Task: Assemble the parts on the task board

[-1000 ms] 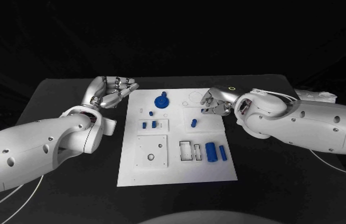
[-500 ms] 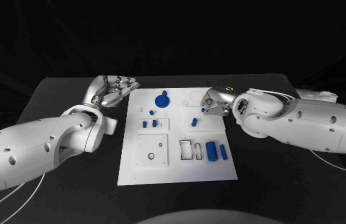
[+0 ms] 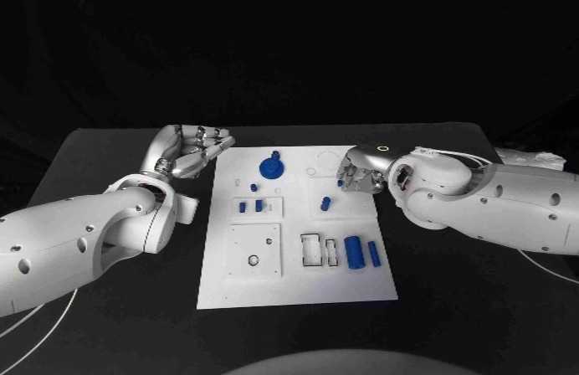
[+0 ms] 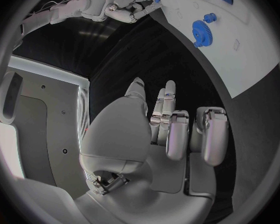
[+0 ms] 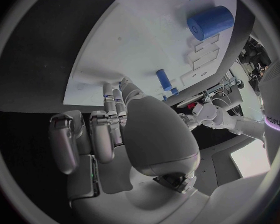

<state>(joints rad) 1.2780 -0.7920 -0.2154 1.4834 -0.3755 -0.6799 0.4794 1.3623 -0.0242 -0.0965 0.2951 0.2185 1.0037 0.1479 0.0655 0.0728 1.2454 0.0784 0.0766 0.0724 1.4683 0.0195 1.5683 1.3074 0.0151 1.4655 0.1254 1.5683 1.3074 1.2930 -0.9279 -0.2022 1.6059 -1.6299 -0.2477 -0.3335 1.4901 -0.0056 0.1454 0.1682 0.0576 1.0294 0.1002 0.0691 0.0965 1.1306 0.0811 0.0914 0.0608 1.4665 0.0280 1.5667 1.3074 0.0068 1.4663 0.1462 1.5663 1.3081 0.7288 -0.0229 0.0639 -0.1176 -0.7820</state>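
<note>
Little has changed: the left robot hand [image 3: 191,151] still hovers over the table [image 3: 109,166] beside the task board [image 3: 295,287], fingers curled together, holding nothing. The right robot hand [image 3: 358,172] has edged slightly inward over the board's far right edge; whether it grips anything I cannot tell. The blue gear [image 3: 273,170] and cylinder [image 3: 354,253] lie unmoved.

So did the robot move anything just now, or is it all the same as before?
Only a little. The right robot hand crept slightly inward over the far right part of the task board, near the small blue peg. The left robot hand stayed beside the board's far left corner, holding nothing. The blue gear, the big blue cylinder and the other parts stayed put.
</note>
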